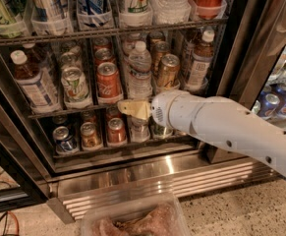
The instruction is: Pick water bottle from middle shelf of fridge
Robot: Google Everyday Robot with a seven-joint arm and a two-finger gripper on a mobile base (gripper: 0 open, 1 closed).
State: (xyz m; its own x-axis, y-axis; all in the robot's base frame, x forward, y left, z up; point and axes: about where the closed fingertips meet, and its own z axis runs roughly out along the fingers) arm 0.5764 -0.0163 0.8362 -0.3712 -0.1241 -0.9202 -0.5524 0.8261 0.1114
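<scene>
Camera view: the fridge fills the upper frame, and its ribbed steel base panel runs across the lower middle.

Across the top, the upper rack shows the lower halves of six columns of drinks, mostly cans.

Below it, the middle shelf carries a front row of six items:
- two brown-liquid bottles with white caps, one at the far left and one at the right
- three cans: a green-and-white can, a red can and a gold can
- one water bottle, upright just right of the frame's centre, between the red can and the gold can

More can tops show behind this row.

On the lowest rack, three short cans stand clear at left of centre: a blue can, a gold-toned can and a red can. Others to their right are partly hidden.

One white arm comes in from the right edge toward the centre. It ends in the pale yellow gripper, which points left. The gripper sits at the front edge of the middle shelf, just below the water bottle's base and under the red can. It holds nothing that can be seen, and whether it is released or clenched cannot be told.

At the bottom centre lies one clear plastic tub with brownish contents. At the right edge a second glass door shows several blue cans.
</scene>
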